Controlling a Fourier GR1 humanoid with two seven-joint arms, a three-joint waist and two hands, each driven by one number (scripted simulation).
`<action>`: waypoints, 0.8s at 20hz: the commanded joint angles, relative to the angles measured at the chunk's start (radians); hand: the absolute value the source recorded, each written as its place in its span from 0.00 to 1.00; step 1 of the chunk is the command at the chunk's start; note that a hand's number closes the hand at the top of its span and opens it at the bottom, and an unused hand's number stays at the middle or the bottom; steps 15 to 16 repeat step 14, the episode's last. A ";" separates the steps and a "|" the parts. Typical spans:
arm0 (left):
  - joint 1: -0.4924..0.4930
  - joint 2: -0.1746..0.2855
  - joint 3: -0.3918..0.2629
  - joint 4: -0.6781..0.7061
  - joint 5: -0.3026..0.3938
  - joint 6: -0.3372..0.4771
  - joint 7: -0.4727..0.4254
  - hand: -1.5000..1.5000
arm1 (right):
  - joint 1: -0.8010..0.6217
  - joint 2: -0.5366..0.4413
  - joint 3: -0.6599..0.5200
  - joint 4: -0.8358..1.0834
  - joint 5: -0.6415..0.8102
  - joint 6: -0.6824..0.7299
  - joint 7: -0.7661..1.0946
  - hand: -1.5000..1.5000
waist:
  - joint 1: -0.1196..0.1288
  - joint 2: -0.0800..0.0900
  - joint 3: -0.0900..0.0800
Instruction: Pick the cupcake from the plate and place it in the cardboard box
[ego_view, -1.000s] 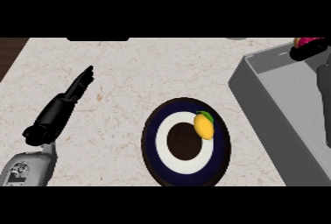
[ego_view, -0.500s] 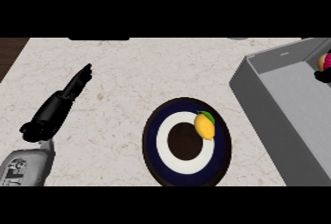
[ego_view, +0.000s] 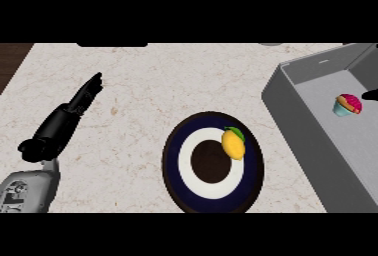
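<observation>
The cupcake (ego_view: 347, 104), pink-topped in a light blue case, sits tilted on the floor of the grey box (ego_view: 295, 125) at the right. Just beside it, at the view's right edge, a small black piece of my right hand (ego_view: 371, 93) shows; it does not touch the cupcake. The dark blue plate (ego_view: 173, 155) with a white ring lies in the middle of the counter and carries only a yellow fruit (ego_view: 233, 143) with a green leaf. My left hand (ego_view: 80, 100) rests open at the left, fingers straight and pointing away.
The box's tall near wall (ego_view: 284, 107) stands between the plate and the cupcake. Pale marble counter (ego_view: 148, 80) spreads between my left hand and the plate. The counter's dark edge (ego_view: 11, 60) shows at the far left.
The cupcake has come down from the upper right corner, where my right hand covered it, onto the box floor. My right hand has drawn back to the right edge. The left arm has drifted slightly to the left.
</observation>
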 joint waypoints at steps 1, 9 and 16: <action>-0.025 0.006 0.004 -0.003 0.010 -0.011 0.028 0.50 | -0.031 0.064 -0.132 -0.048 -0.129 -0.160 -0.091 0.00 | -0.003 -0.001 0.003; 0.027 -0.010 -0.020 -0.066 -0.017 0.010 0.035 0.50 | -0.082 0.068 -0.487 -0.038 -0.435 -0.296 -0.041 0.00 | 0.000 -0.004 0.001; -0.011 -0.012 -0.004 0.042 -0.023 0.005 -0.034 0.50 | 0.035 0.053 -0.538 0.036 -0.512 -0.352 -0.223 0.00 | 0.001 0.005 0.000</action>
